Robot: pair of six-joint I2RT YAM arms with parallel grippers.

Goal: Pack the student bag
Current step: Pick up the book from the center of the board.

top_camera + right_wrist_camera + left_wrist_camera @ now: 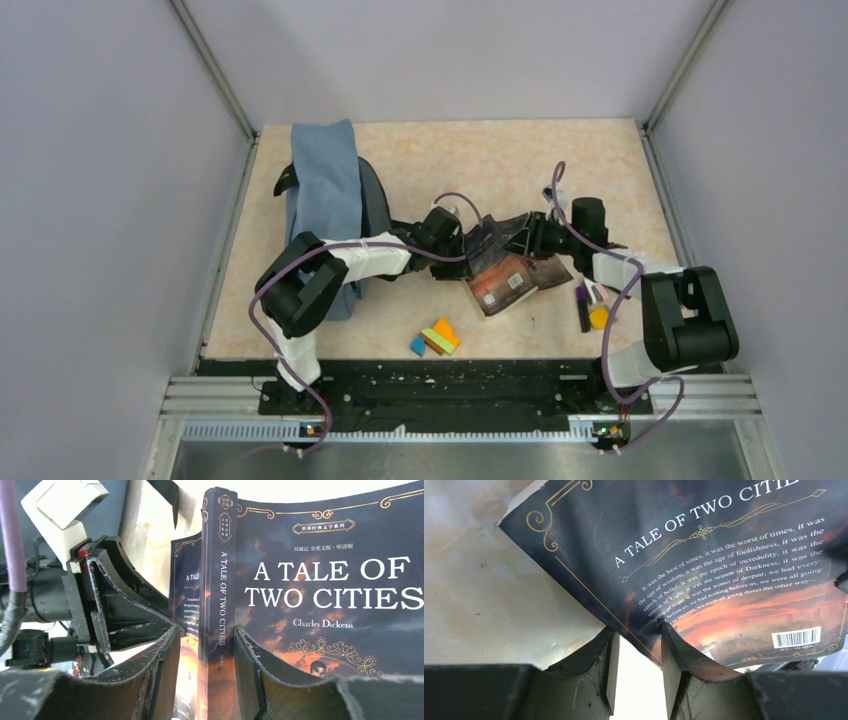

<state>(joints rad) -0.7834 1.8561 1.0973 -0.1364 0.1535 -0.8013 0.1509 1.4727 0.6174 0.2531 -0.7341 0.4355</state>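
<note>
Both arms are in at the middle of the bench [470, 160] now, meeting over the paperback [497, 238], A Tale of Two Cities, which is propped up and splayed. The right claw [206, 630] has a finger either side of the spine. The jaws are apart and there's a sliver of gap on one side, so I'd call that straddling, not clamped. The left claw [637, 635] is on the back cover's lower edge, which sits against one finger, with bare bench showing between the jaws, so it's parted too. Here's what matters: the student bag [322, 195] lies well off to the left of the paperback, along the left edge of the bench. Its long axis runs away from the arm bases toward the back wall. The left arm's elbow is right over its near end, so that arm is plainly the nearer one. My guess is the paperback has to travel leftward, across to that side. Where the bag's mouth is, I can't make out from up here.
</note>
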